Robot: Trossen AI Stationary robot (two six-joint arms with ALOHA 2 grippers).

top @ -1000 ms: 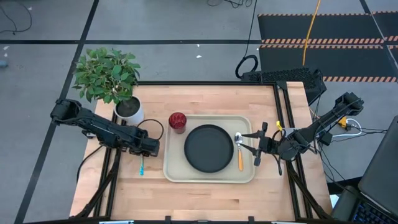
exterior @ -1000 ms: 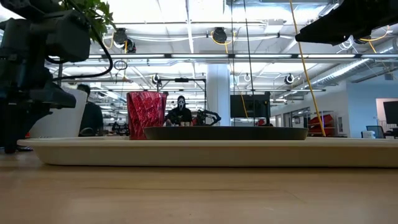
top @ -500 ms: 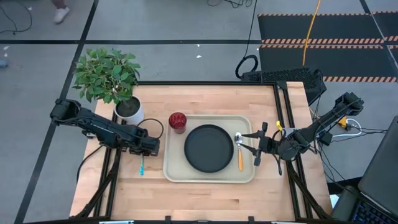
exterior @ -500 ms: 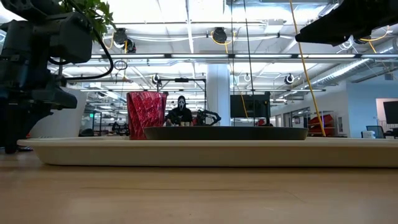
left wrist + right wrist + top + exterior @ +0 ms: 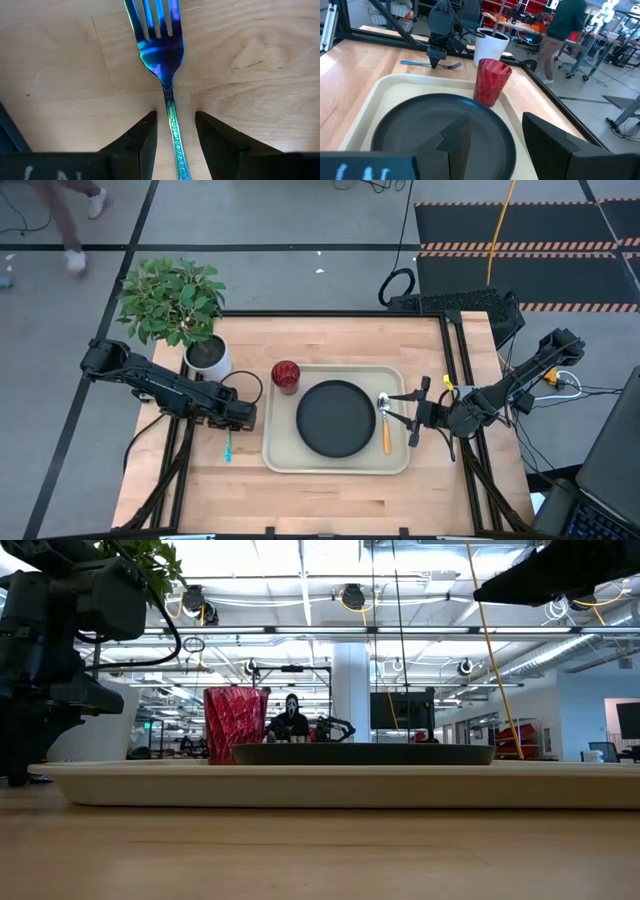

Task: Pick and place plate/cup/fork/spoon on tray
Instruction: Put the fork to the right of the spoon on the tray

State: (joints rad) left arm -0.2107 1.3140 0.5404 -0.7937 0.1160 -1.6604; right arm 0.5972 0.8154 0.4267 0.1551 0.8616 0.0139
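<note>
The black plate [image 5: 335,418] lies in the beige tray [image 5: 280,460]. The orange-handled spoon [image 5: 385,426] lies in the tray to the plate's right. The dark red cup [image 5: 285,376] stands upright at the tray's far left corner. The teal-handled fork [image 5: 228,448] lies flat on the table left of the tray. My left gripper [image 5: 175,117] is open, pointing down, one finger on each side of the fork's handle [image 5: 171,127] with a gap on both sides. My right gripper [image 5: 495,135] is open and empty above the tray's right edge.
A white pot with a green plant [image 5: 205,355] stands at the table's far left, just behind my left arm. Bare wood lies along the near edge [image 5: 320,500]. A person [image 5: 70,220] walks on the floor beyond the table's far left.
</note>
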